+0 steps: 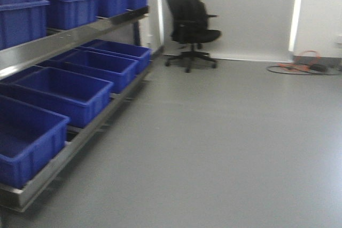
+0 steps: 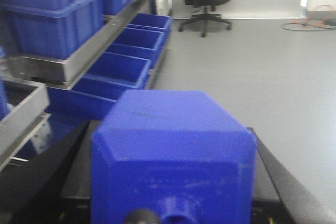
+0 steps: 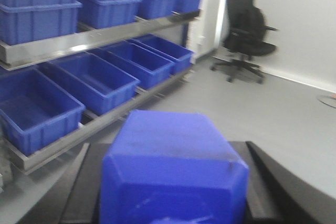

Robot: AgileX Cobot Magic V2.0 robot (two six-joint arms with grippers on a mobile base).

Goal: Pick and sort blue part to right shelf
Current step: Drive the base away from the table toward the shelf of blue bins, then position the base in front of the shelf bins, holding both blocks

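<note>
In the left wrist view, my left gripper [image 2: 169, 127] is shut on a solid-blue part [image 2: 173, 171], which fills the space between the black fingers [image 2: 63, 166] with its round nub toward the camera. In the right wrist view, my right gripper [image 3: 168, 144] is shut on a second blue part [image 3: 173, 182] in the same way. The stainless-steel shelf [image 1: 80, 33] with large open blue bins [image 1: 64, 92] runs along the left. It also shows in the left wrist view [image 2: 89, 51] and the right wrist view [image 3: 105, 38]. Neither gripper shows in the front view.
A black office chair [image 1: 189, 22] stands at the far wall. Orange cables [image 1: 302, 65] lie on the grey floor at the far right. A second steel frame edge [image 2: 23, 108] sits close on the left of the left wrist view.
</note>
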